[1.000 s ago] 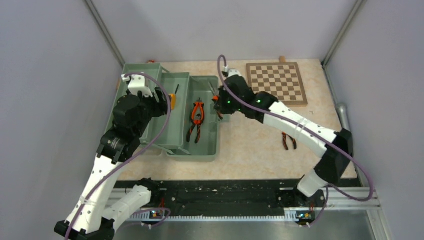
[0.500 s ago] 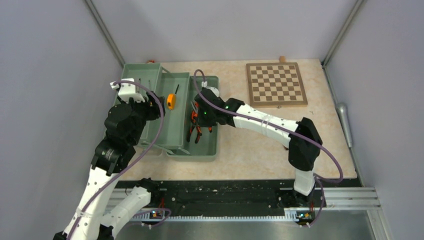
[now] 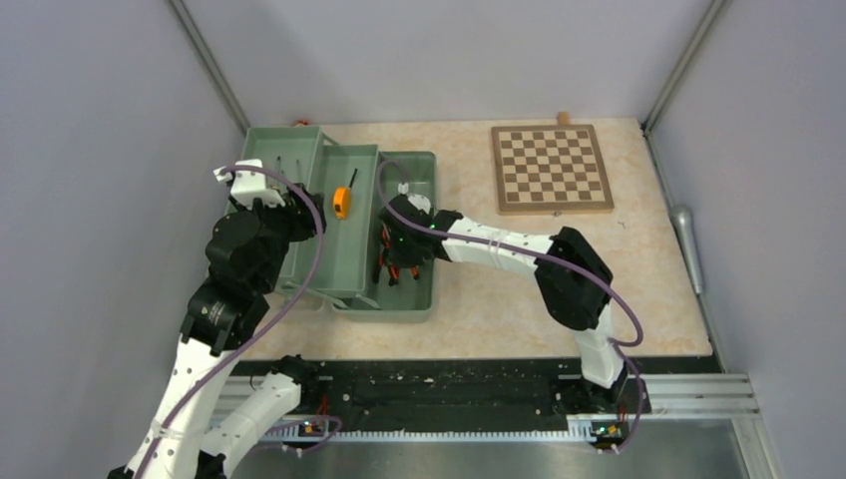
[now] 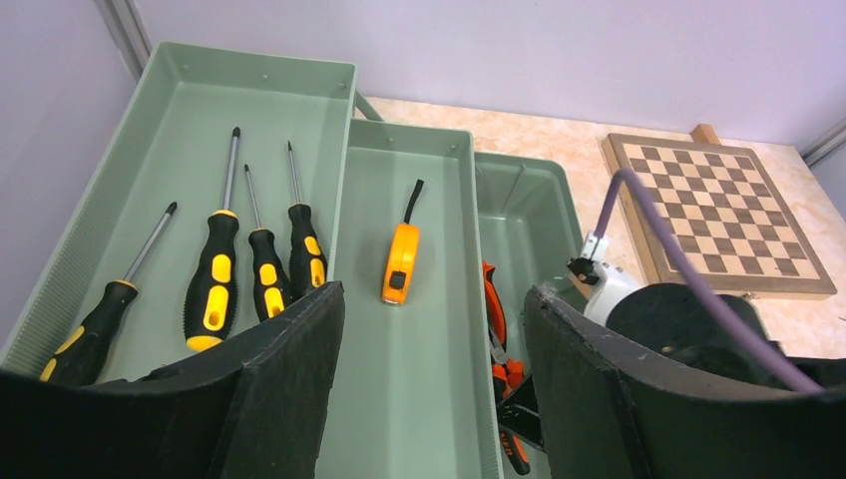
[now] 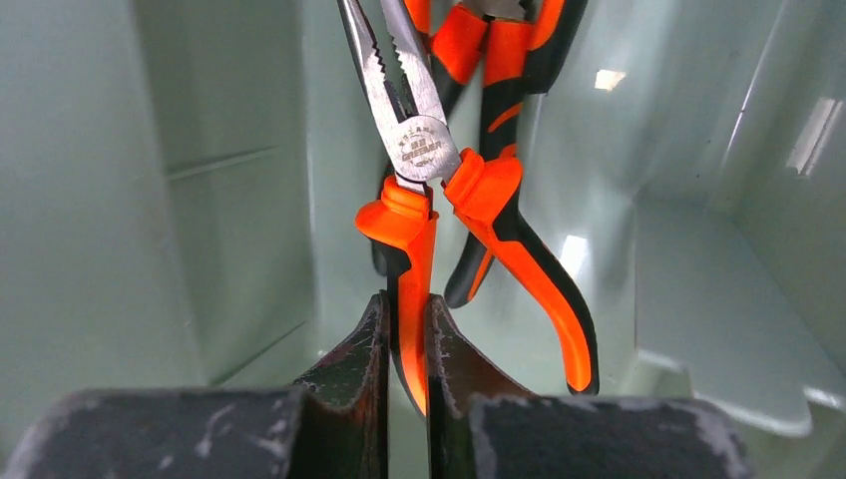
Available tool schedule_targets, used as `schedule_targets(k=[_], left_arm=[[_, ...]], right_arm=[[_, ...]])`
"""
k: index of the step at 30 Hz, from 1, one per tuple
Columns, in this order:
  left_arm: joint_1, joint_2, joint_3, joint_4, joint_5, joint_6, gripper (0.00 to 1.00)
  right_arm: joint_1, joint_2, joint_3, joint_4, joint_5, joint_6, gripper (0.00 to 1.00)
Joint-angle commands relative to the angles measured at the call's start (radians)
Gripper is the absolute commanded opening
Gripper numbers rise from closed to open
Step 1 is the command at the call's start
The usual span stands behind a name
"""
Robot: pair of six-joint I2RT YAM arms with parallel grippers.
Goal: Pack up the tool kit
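- Your right gripper [image 5: 404,302] is clenched on one orange handle of the needle-nose pliers [image 5: 423,150]. The other handle splays free to the side.
- You are holding those pliers inside the deep right-hand compartment of the toolbox [image 3: 384,311], nose pointing away from the wrist. You cannot tell whether they touch the floor of the compartment.
- A second pair of pliers [image 5: 499,60] lies in the same compartment, just beyond the held pair.
- Your left gripper [image 4: 431,299] is released, fingers spread wide with nothing between them. It hangs over the near part of the left and middle trays.
- The four screwdrivers [image 4: 214,284] lie side by side in the left tray, and the tape measure [image 4: 400,261] sits alone in the middle tray.
- The toolbox stands open at the far left corner of the table [image 3: 499,299].
- The chessboard [image 3: 552,168] lies by the far edge towards the right corner, well apart from the toolbox.
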Motion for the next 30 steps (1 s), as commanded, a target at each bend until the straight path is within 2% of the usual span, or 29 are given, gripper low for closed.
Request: schedule_targets(k=[1,2,5,9,22,26,30], left_arm=[[-0.003,-0.009,-0.004,0.051,-0.019,-0.009,0.71],[-0.003,-0.009,-0.003,0.051,-0.021,-0.008,0.71],[-0.003,-0.015,-0.004,0.053,-0.033,-0.002,0.71],[-0.004,-0.015,-0.007,0.062,-0.038,-0.003,0.71],[-0.003,0.002,0.001,0.075,-0.037,-0.001,0.72],[-0.003,0.010,0.003,0.077,-0.027,-0.003,0.72],[-0.003,0.020,0.007,0.077,-0.015,-0.006,0.72]], right_arm=[[0.018,0.032,0.025,0.054,0.044,-0.039,0.13],[0.019,0.035,0.027,0.049,0.048,-0.049,0.18],[0.025,0.021,0.025,0.051,0.042,-0.080,0.41],[0.051,-0.024,0.051,0.053,0.098,-0.135,0.62],[0.077,-0.221,-0.003,0.056,0.314,-0.305,0.63],[0.073,-0.323,-0.066,0.057,0.435,-0.363,0.62],[0.006,-0.422,-0.169,0.057,0.425,-0.360,0.62]])
